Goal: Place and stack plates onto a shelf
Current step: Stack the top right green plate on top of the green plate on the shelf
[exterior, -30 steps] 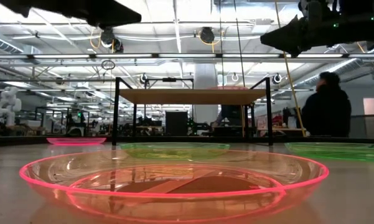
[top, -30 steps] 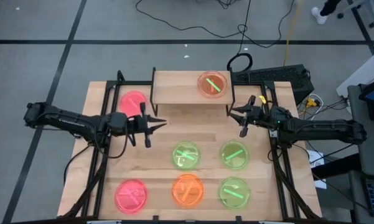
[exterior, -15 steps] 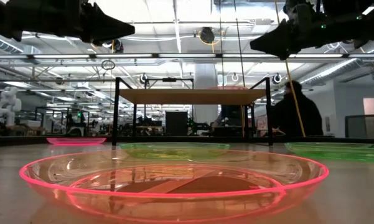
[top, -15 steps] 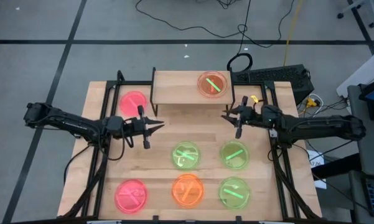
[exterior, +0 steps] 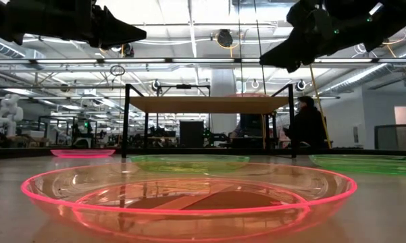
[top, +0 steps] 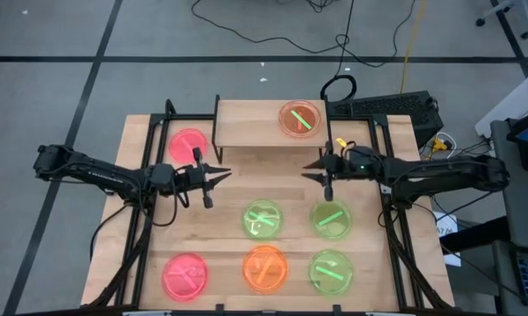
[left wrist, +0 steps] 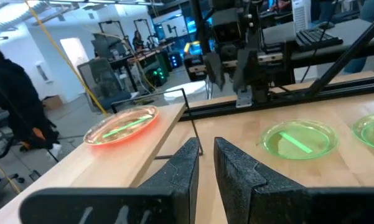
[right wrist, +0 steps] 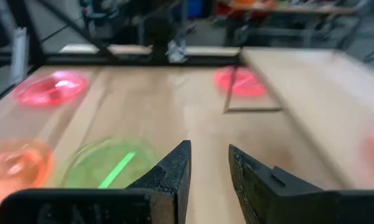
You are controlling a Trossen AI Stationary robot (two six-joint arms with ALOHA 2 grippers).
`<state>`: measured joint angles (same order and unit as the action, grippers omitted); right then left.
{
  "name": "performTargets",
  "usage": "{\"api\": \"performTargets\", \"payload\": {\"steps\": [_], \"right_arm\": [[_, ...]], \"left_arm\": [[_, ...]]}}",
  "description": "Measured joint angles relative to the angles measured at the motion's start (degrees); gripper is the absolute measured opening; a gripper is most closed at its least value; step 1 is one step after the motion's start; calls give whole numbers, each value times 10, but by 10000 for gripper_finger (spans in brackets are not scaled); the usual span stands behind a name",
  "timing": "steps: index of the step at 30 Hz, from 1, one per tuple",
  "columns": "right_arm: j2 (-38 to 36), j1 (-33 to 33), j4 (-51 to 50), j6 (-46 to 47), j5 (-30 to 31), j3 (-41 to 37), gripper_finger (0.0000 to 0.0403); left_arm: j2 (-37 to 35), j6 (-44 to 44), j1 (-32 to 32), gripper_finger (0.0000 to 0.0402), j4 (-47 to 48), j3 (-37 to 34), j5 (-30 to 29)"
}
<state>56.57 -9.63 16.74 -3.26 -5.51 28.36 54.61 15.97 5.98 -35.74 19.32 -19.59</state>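
Observation:
The shelf (top: 255, 125) stands at the table's far middle on thin black legs, with one orange plate (top: 300, 118) resting flat on its right half. A pink plate (top: 189, 143) lies on the table left of the shelf. Three green plates (top: 263, 219), an orange plate (top: 264, 268) and a pink plate (top: 185, 275) lie flat on the near half. My left gripper (top: 221, 173) hovers in front of the shelf's left end and my right gripper (top: 307, 170) in front of its right end. They point at each other, fingers a little apart and holding nothing (left wrist: 205, 146) (right wrist: 208, 152).
Black frame rails (top: 149, 202) run along both sides of the table. A keyboard (top: 386, 107) and cables lie beyond the far right corner. A person (exterior: 307, 125) stands in the room behind. Bare wood lies between the two grippers in front of the shelf.
My right gripper has gone toward the table's left, out in front of the shelf's right end, and has tipped a little downward. My left gripper has sunk slightly and then kept still. No plate has moved.

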Motion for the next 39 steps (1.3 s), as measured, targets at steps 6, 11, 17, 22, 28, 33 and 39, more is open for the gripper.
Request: {"api": "performTargets", "payload": {"steps": [6,11,17,22,28,33,39], "right_arm": [[22,0,2,11,-25,1,91],[45,0,15,13,-43,13,91],[101,5,-57,-7,-53,94,92],[150,12,-85,-17,-56,118,99],[200,19,-97,13,-98,117,153],[229,38,-135,18,-129,117,191],[224,53,-276,-8,-141,116,196]], "left_arm": [[0,9,-1,58,0,0,-7],[0,9,-1,58,0,0,-15],[0,13,-1,58,-4,0,-15],[0,13,-1,58,-7,0,-15],[0,18,-1,58,-9,0,-15],[0,14,-1,58,-9,0,-15],[0,6,-1,58,-9,0,-15]]}}
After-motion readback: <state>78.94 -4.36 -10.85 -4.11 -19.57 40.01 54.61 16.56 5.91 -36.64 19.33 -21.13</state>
